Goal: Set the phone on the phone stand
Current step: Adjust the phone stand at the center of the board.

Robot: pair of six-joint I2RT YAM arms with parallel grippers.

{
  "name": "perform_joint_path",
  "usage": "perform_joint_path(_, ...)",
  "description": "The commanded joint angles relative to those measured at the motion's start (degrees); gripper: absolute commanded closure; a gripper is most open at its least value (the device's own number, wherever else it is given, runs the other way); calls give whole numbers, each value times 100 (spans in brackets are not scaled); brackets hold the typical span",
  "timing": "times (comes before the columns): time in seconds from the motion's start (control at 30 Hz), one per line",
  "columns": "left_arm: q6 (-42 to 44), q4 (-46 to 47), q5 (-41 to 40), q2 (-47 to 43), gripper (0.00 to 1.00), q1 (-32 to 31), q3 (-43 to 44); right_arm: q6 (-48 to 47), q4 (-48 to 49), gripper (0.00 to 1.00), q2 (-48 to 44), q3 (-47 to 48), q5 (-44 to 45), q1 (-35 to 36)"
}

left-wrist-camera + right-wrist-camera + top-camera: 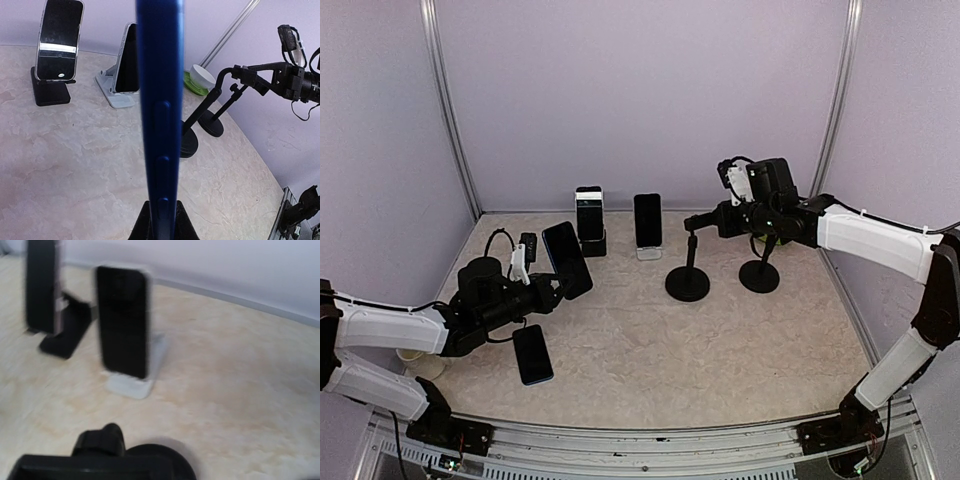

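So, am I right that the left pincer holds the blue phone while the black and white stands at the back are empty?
No: the left pincer holds the blue phone, but the black stand and white stand each carry a phone; see the left wrist view.

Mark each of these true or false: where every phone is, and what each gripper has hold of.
1. The left gripper holds a blue-edged phone clear of the table. True.
2. The right gripper is shut on a phone. False: it is shut on the top of a black round-base stand.
3. At the back, one phone sits in a black stand and another phone sits in a white stand. True.
4. No phone lies flat on the table. False: a flat phone lies near the left arm.
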Motion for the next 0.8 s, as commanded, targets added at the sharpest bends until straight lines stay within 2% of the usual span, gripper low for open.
perform_joint_path(0.0,16,491,-1,-16,100,-28,29,867,510,100,-150,157,905,29)
perform_joint_path(0.13,35,484,1,-32,100,-28,42,1176,348,100,-104,164,1744,273)
perform_joint_path(0.43,55,519,15,43,100,-28,90,1898,-205,100,177,327,2771,673)
perform_joint_path(0.67,64,519,15,53,100,-20,113,2072,-216,100,287,305,2796,785)
perform_joint_path(0.77,70,506,16,54,100,-19,128,2025,-230,91,314,354,2591,790)
